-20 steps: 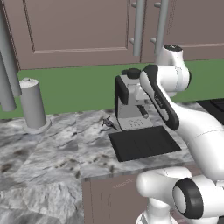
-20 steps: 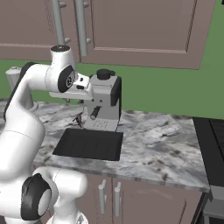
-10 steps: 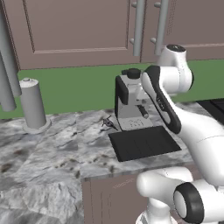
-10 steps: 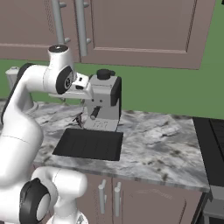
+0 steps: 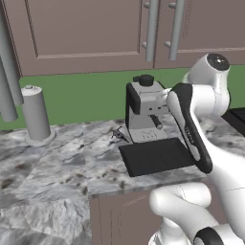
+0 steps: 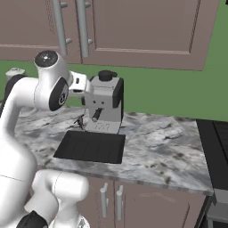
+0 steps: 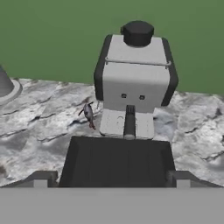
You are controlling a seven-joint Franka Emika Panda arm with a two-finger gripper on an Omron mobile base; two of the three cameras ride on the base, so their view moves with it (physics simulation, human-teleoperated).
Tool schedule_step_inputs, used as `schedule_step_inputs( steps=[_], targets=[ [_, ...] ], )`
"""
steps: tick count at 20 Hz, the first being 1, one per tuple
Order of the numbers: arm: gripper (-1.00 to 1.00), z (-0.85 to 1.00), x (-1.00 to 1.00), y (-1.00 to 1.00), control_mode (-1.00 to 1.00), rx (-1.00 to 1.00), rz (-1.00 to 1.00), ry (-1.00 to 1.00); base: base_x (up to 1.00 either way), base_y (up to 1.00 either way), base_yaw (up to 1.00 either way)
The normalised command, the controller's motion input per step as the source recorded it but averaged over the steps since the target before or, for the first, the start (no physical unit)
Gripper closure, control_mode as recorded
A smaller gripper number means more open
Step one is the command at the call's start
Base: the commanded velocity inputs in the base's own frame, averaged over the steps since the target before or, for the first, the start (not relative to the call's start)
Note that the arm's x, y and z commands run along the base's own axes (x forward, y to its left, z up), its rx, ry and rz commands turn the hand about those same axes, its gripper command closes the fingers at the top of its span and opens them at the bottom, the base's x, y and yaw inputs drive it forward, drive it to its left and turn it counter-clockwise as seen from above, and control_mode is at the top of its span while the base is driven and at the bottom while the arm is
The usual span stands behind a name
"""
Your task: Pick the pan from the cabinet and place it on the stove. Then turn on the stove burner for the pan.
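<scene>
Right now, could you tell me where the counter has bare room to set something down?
Bare marble lies between the coffee machine and the stove, and between the grey canister and the black mat. It is crowded at the mat, under the arm.

Fingers (image 7: 41, 178) wide apart, empty.

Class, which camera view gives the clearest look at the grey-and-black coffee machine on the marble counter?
The hand view: the grey-and-black coffee machine faces it squarely, unobstructed. The left base view has the arm crossing its right side; the right base view shows it smaller, at an angle.
</scene>
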Motion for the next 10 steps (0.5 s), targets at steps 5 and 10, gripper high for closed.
schedule_step_inputs(
  steps=[5, 10],
  targets=[
    [-1.0, 0.63, 0.0, 0.05, -1.0, 0.0, 0.0, -0.21, 0.0, 0.0, 0.0],
    [-1.0, 0.59, 0.0, -0.02, -1.0, 0.0, 0.0, -0.21, 0.0, 0.0, 0.0]
  ],
)
